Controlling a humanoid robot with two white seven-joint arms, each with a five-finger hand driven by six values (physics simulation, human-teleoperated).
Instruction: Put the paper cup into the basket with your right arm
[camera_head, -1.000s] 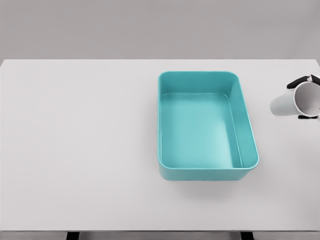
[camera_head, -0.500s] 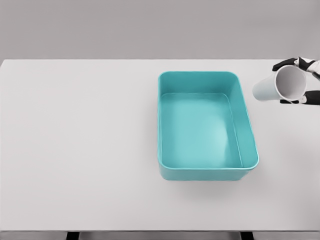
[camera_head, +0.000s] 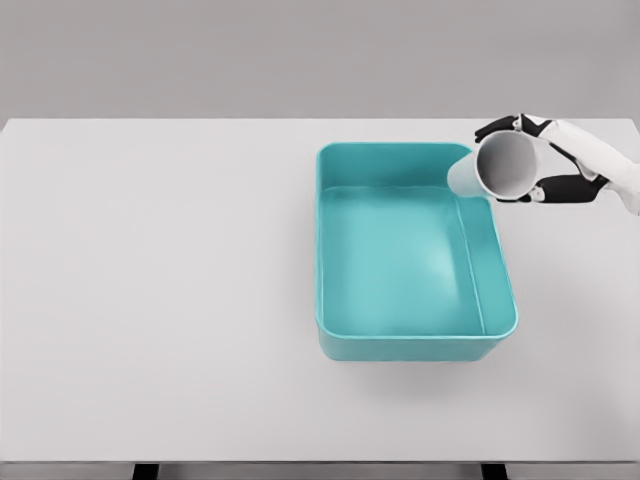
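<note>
Right hand (camera_head: 560, 170) gripped tilted paper cup (camera_head: 497, 167) over basket (camera_head: 330, 250) far corner rim; early release risked it rolling onto table (camera_head: 150, 300).

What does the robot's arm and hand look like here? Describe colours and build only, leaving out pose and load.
Only the right arm shows, entering from the right edge. Its forearm is a smooth white shell with no visible cables or markings. The right hand has white segments over the back and knuckles, while the fingers and joints are black or dark. The left arm is out of view.
</note>
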